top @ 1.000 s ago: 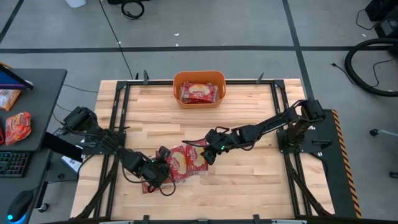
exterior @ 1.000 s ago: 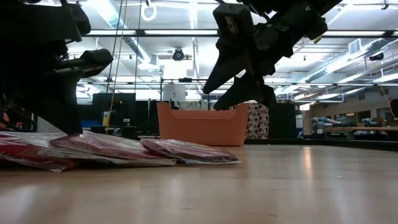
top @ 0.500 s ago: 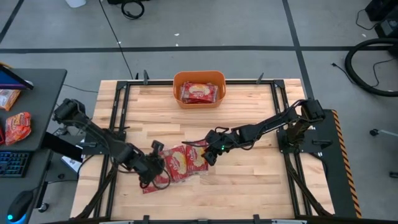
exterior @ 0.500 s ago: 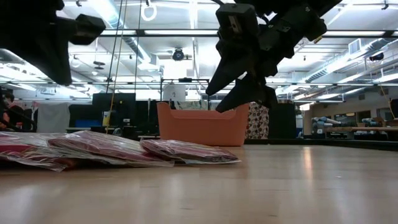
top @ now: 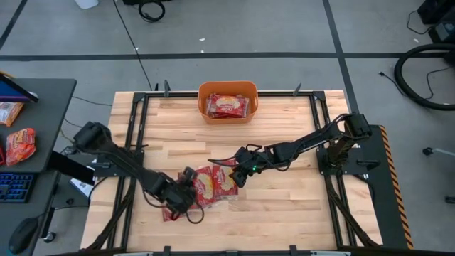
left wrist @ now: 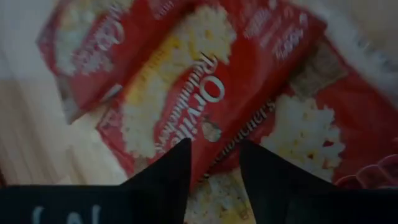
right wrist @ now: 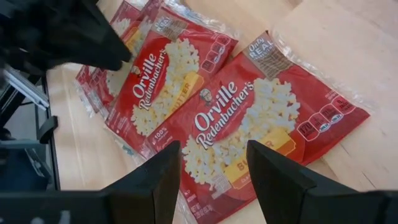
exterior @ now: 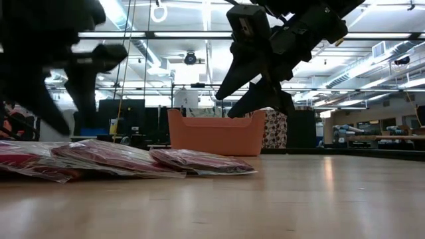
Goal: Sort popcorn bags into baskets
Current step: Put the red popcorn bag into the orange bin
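While both arms reach toward the lower centre of the high view, a loose pile of popcorn bags (top: 210, 186) lies flat on the wooden worktop (top: 284, 206), overlapping one another. The left gripper (top: 183, 201) sits over the pile's lower-left edge; in the left wrist view its two dark fingers (left wrist: 163, 177) are parted with nothing between them, and a red bag (left wrist: 217, 93) lies directly beyond the tips. The right gripper (top: 240, 173) hangs at the pile's right edge; in the right wrist view its fingers (right wrist: 277, 180) are spread and empty, above a bag (right wrist: 267, 127) that overlaps a second bag (right wrist: 171, 74). In the low view this gripper (exterior: 255, 99) is clear of the worktop, above and to the right of the stacked bags (exterior: 113, 159).

An orange basket (top: 227, 89) stands at the upper centre of the high view, well apart from the pile, with more red bags (top: 227, 106) inside.

At the left edge of the high view a dark side table (top: 43, 107) carries an orange-red snack packet (top: 20, 146). Grey floor (top: 249, 28) surrounds the worktop. The low view shows ceiling light strips (exterior: 199, 34) behind the basket (exterior: 216, 133).
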